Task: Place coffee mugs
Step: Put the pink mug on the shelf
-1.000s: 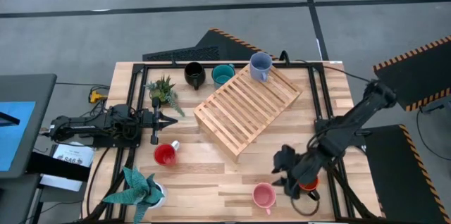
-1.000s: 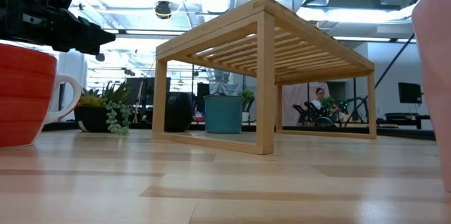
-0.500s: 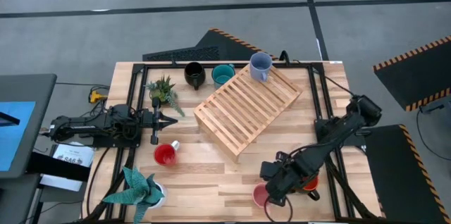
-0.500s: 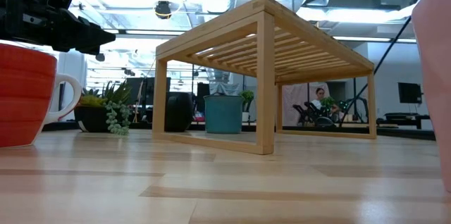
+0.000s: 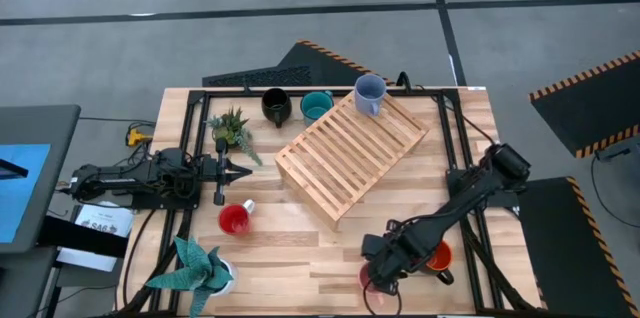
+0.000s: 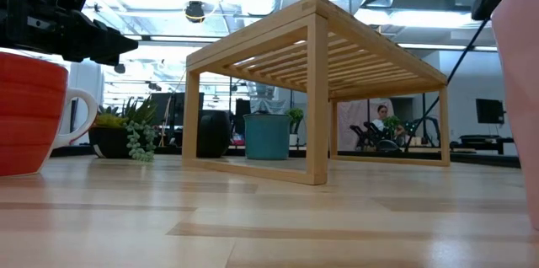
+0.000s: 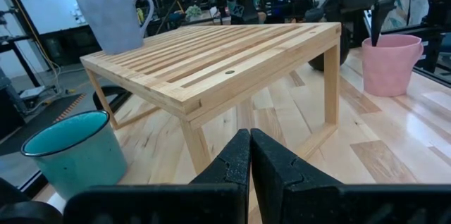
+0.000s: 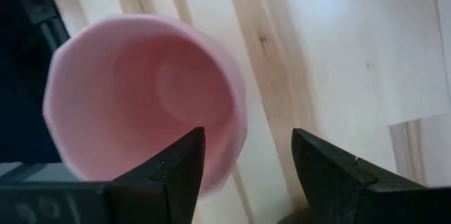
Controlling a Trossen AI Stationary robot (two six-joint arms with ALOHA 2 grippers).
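The pink mug (image 8: 141, 104) stands upright near the table's near edge, mostly hidden under my right gripper (image 5: 378, 266) in the high view. That gripper (image 8: 246, 171) is open and points down; one finger is over the mug's hollow, the other outside its wall, and I see no contact. The orange-red mug (image 5: 438, 256) stands just to its right. The red mug (image 5: 234, 220) stands near my left gripper (image 5: 222, 170), which is shut and waits at the left. The lavender-blue mug (image 5: 369, 94) stands on the wooden rack (image 5: 350, 148). The teal mug (image 5: 316, 106) and black mug (image 5: 276, 106) stand on the table behind the rack.
Two potted plants stand on the left side, one by the far corner (image 5: 232, 128) and one by the near corner (image 5: 200, 266). Bare wood lies between the rack and the pink mug. Black frame rails (image 5: 455, 138) run along the table's edges.
My right gripper has moved down over the pink mug, which it now mostly covers in the high view. The mugs have stayed in place.
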